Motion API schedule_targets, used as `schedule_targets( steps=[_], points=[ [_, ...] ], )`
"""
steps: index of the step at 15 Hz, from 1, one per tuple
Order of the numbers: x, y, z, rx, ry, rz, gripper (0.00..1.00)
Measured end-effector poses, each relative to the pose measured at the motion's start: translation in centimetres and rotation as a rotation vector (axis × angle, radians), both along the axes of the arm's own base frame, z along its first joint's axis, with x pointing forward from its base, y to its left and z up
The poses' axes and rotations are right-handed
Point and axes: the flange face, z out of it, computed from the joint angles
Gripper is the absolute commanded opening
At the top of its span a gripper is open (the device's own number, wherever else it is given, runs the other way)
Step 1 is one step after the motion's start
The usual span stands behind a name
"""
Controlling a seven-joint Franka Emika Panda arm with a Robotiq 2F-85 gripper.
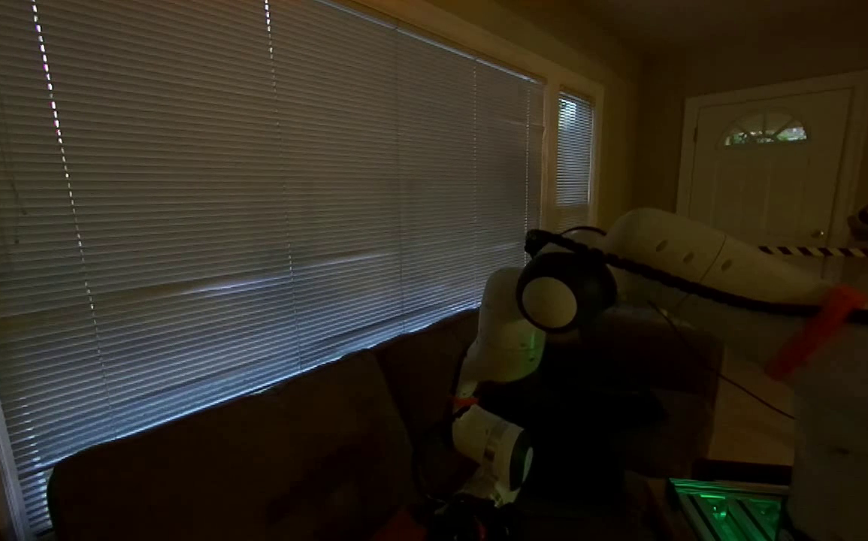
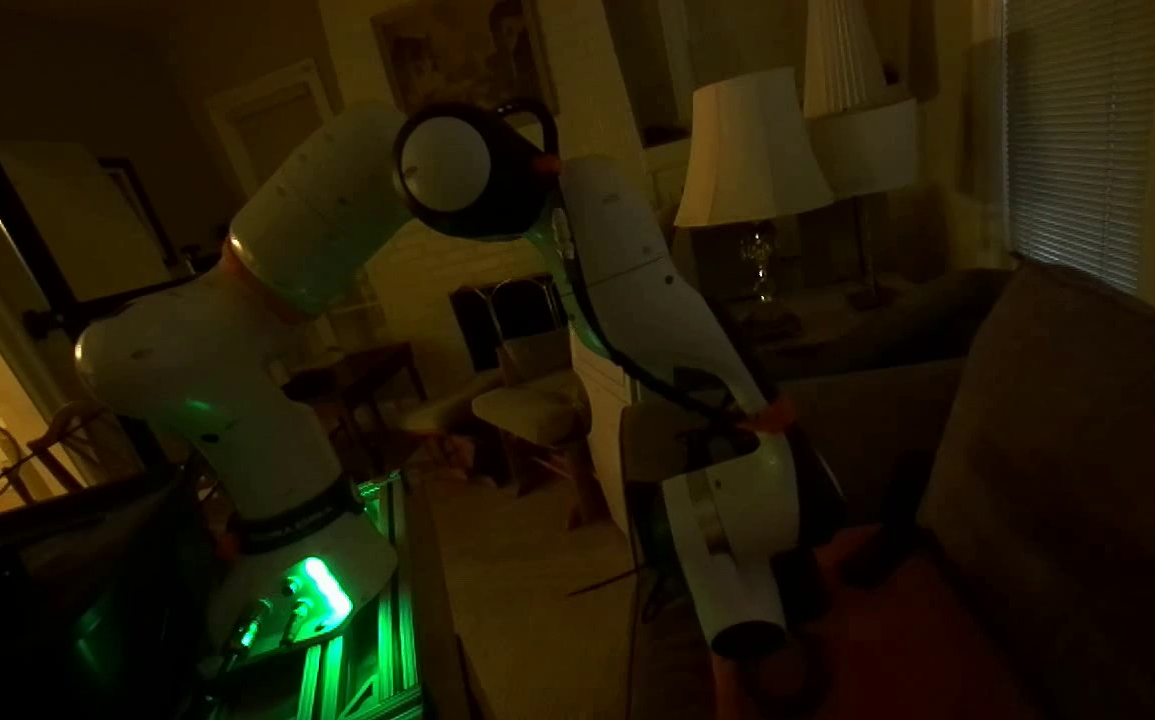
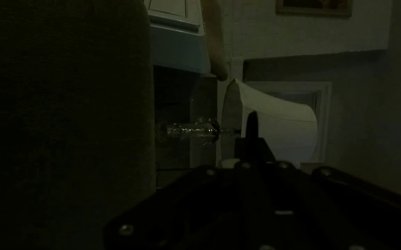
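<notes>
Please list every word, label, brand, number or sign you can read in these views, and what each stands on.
No text reads clearly.
Dark band round the robot arm's base, in an exterior view: pale lettering, too small and blurred to read.
Striped bar, in an exterior view: light and dark stripes, no lettering that can be made out.

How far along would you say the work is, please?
Already done, it seems: the arm is extended to the sofa and the gripper is shut. In hand: no held object can be made out in the dim wrist view. Left, perhaps: some handling near the orange surface by the gripper in an exterior view; whether they touch is too dark to tell.
</notes>
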Motion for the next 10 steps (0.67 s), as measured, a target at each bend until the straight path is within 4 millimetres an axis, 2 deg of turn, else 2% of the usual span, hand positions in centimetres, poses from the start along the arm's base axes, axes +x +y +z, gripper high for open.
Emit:
schedule_targets(
  steps=[7,8,10],
  points=[
    [-2.7,-1.4,-0.8,-0.015,0.057,-0.092,0.01],
    [-3.1,-1.5,-0.8,-0.016,0.065,-0.102,0.06],
    [-4.0,-1.6,-0.9,-0.016,0.079,-0.112,0.06]
  ],
)
